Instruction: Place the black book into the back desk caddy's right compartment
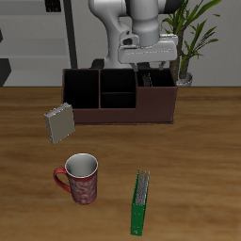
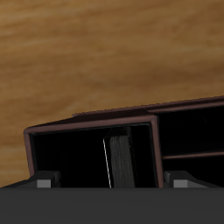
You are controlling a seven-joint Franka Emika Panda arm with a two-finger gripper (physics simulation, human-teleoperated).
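Observation:
The back desk caddy is a long dark brown box with black dividers, standing far back on the table. The black book stands upright inside its wide right compartment. My gripper hangs just above that compartment. In the wrist view the black book stands on edge inside the brown-walled compartment, its thin pale page edge showing. My gripper is open. Its fingertips are spread wide, well apart from the book on both sides.
A grey book leans in front of the caddy's other end. A red mug and a thin green book stand near the table's front edge. A potted plant stands behind the caddy, beside the gripper.

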